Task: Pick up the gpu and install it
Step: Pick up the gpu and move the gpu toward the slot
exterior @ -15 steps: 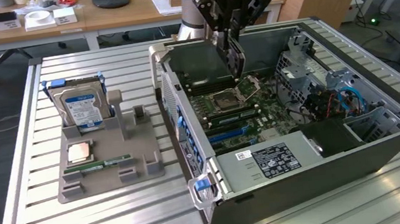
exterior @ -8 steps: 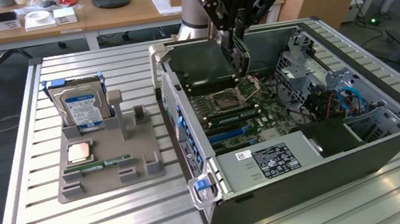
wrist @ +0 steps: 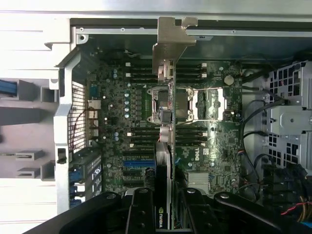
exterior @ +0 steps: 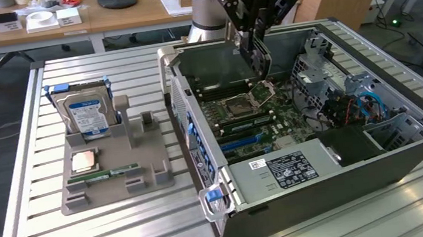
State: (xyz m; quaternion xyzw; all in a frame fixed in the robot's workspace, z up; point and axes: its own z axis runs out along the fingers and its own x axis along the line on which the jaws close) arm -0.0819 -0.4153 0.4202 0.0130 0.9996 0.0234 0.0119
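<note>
Nearest to where I stood was the open computer case point(exterior: 345, 187), lying on its side on the slatted tabletop point(exterior: 113, 235). It had a blue latch point(exterior: 213, 194) at its near corner and a labelled power supply point(exterior: 287, 169) just inside the wall. Beyond that lay the motherboard point(exterior: 259, 119), with a drive cage point(exterior: 324, 71) and blue cables point(exterior: 367, 105) crowding the exterior view's right.

The gripper point(exterior: 253, 40) hung over the middle of the case, its fingers drawn in narrow and clamped on the gpu point(exterior: 261, 66). The card hung edge-down above the CPU socket point(exterior: 238, 105), and I could not tell whether its lower end touched anything.

Well apart, on the exterior view's left, a grey holder point(exterior: 108, 188) stood on the tabletop. It carried an upright blue-labelled hard drive point(exterior: 85, 111), a processor chip point(exterior: 84, 161) and a narrow green memory stick point(exterior: 103, 174).

The wrist view looked down past the black fingers point(wrist: 141, 204) and along the gpu point(wrist: 164, 161). It showed the card's printed maker's mark and the metal bracket point(wrist: 170, 44) at the end away from the gripper point(wrist: 168, 200). It also showed the rows of slots on the motherboard point(wrist: 112, 112) to either side. The holder and its parts could be seen from the exterior view.
</note>
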